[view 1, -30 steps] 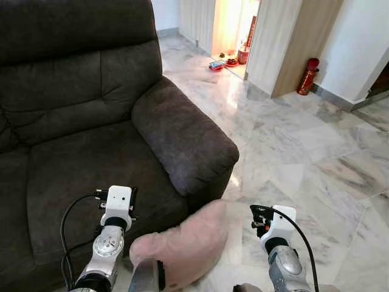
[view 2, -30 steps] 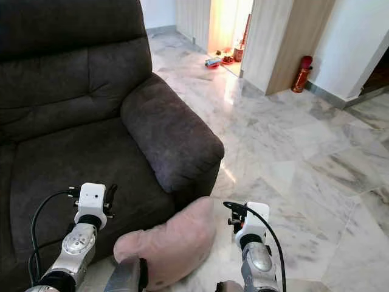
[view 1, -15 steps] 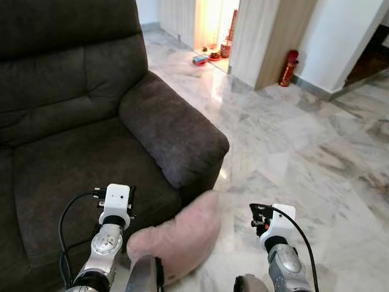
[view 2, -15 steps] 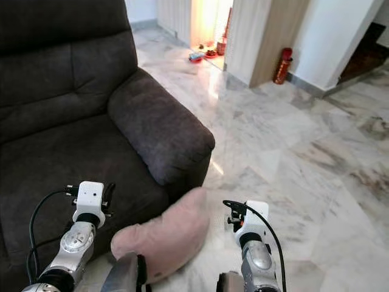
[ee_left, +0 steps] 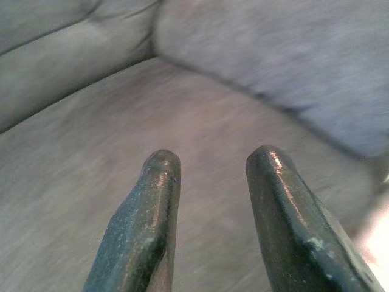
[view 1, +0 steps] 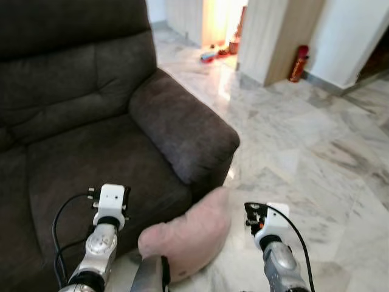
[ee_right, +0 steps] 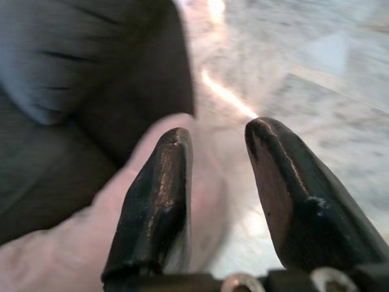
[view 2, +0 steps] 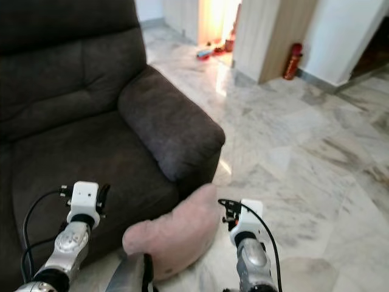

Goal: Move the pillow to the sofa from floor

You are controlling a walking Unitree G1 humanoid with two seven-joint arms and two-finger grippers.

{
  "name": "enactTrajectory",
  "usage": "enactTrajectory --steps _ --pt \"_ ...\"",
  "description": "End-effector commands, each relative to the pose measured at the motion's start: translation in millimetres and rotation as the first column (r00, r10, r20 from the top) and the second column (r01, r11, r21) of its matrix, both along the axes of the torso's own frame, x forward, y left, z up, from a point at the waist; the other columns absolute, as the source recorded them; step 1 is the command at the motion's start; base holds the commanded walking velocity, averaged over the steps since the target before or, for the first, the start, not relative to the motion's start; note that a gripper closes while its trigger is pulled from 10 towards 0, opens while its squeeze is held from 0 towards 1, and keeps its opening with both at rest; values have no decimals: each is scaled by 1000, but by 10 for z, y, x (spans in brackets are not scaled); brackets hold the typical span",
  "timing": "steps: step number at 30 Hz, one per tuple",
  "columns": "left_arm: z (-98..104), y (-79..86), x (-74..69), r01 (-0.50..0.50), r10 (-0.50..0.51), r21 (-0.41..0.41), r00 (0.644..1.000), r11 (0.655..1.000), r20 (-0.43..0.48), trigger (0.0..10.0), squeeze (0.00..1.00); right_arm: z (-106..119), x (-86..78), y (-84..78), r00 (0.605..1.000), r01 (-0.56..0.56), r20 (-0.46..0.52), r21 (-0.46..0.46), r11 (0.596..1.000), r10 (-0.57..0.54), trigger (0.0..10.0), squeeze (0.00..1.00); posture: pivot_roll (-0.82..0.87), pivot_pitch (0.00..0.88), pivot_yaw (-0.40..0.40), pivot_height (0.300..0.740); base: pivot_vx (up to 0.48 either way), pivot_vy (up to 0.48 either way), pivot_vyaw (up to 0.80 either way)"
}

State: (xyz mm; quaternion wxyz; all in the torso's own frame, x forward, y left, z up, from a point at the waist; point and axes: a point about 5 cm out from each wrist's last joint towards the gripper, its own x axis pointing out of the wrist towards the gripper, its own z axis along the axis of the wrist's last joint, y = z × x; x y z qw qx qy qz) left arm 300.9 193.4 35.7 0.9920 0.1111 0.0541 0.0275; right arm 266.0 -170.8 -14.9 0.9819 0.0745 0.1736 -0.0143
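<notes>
Pillow (view 1: pixel 189 235): pink, on the marble floor (view 1: pixel 316 152), leaning against the sofa's front corner, under the armrest (view 1: pixel 182 131); between the two arms, not gripped.
Right gripper (ee_right: pixel 216 143): fingers (ee_right: pixel 159 194) parted with a clear gap, nothing between them; aimed at the pillow's near edge, pillow just ahead and to the gripper's sofa side, floor on the other.
Right arm (view 1: pixel 276 252): raised low over the floor, just beside the pillow's outer edge.
Left gripper (ee_left: pixel 209 161): fingers (ee_left: pixel 149 213) apart, empty; pointing at the sofa seat cushion, armrest further ahead on one side.
Left arm (view 1: pixel 100 243): in front of the seat cushion, near the pillow's other end; black cable loops off the wrist.
Sofa (view 1: pixel 79 115): dark grey fabric, seat bare, directly ahead of the left gripper.
Farther out: red cylinder (view 1: pixel 297 63) standing by the wall base beyond the right arm; wooden panel (view 1: pixel 279 36) beside it; bright doorway (view 1: pixel 219 24) with small items on the floor, blurred, cannot tell what they are.
</notes>
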Motion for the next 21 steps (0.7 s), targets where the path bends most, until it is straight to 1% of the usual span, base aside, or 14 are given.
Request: enactTrajectory --steps 1,4,6,8,10,11,12,14,16,18,21 --pt "-9 27 -7 -1 1 -7 1000 1000 -9 10000 0 -33 -30 -3 1000 9 -18 9 1000 -9 10000 0 26 0 -9 630 0 0 0" --pt "-18 10 -4 13 -13 -21 1000 1000 -19 10000 0 -40 -35 -1 1000 7 -24 8 1000 -7 10000 0 26 0 -8 630 0 0 0" --pt "-64 -44 -8 48 -52 -61 997 997 -58 10000 0 -51 -43 -3 999 8 -32 10 1000 -8 10000 0 28 0 -10 630 0 0 0" --pt "-88 -59 -13 55 -61 -79 995 995 -77 10000 0 -58 -47 -4 999 7 -37 9 1000 -7 10000 0 26 0 -10 630 0 0 0" --pt "-150 -84 -34 69 -84 -116 989 991 -124 10000 0 -63 -50 -6 999 6 -41 8 1000 -6 10000 0 28 0 -11 630 0 0 0" --pt "-204 -122 -62 107 -127 -124 979 986 -161 10000 0 -66 -52 -7 999 5 -44 7 1000 -5 10000 0 26 0 -12 630 0 0 0" --pt "-222 -140 -72 128 -149 -126 973 984 -175 10000 0 -66 -52 -8 999 5 -44 7 1000 -4 10000 0 26 0 -12 630 0 0 0" --pt "-222 -162 -78 152 -169 -110 971 982 -170 10000 0 -62 -51 -17 999 7 -40 6 1000 -7 10000 0 27 0 -13 630 0 0 0" --pt "-209 -161 -79 152 -165 -96 974 984 -154 10000 0 -51 -46 -29 1000 11 -29 4 1000 -11 10000 0 27 0 -14 630 0 0 0" --pt "-139 -113 -61 114 -119 -59 988 992 -93 10000 0 -15 -27 -52 1000 18 1 2 1000 -18 10000 0 25 0 -17 630 0 0 0" --pt "-37 -94 -23 88 -89 -54 996 995 -20 10000 0 32 -4 -69 999 13 41 2 1000 -14 10000 0 29 0 -21 630 0 0 0"
